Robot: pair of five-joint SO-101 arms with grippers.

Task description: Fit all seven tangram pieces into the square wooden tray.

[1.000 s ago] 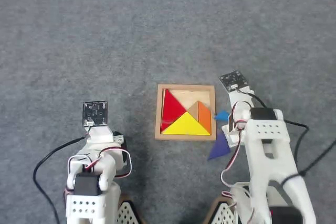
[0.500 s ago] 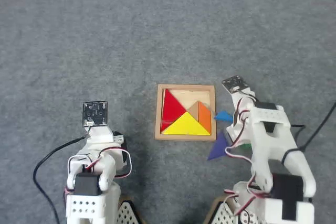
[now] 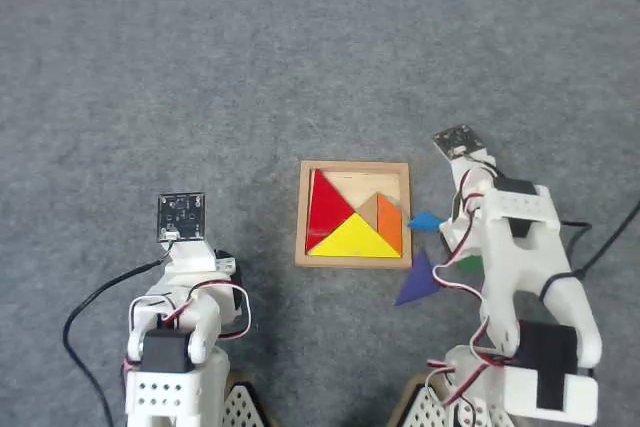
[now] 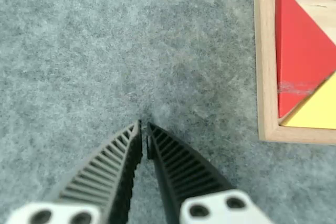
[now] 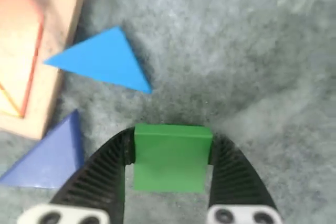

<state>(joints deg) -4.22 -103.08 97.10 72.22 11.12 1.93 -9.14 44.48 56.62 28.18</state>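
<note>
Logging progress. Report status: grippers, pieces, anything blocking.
Left gripper shut, empty, over mat. Right gripper shut on green piece. Tray holds red piece, yellow piece, orange piece. Light blue triangle, dark blue triangle lie between green piece and tray.

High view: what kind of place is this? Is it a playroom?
Probably a robot lab bench, not a playroom: the left arm and right arm sit side by side at a grey carpeted table, with a wooden tray of coloured pieces between them.
</note>
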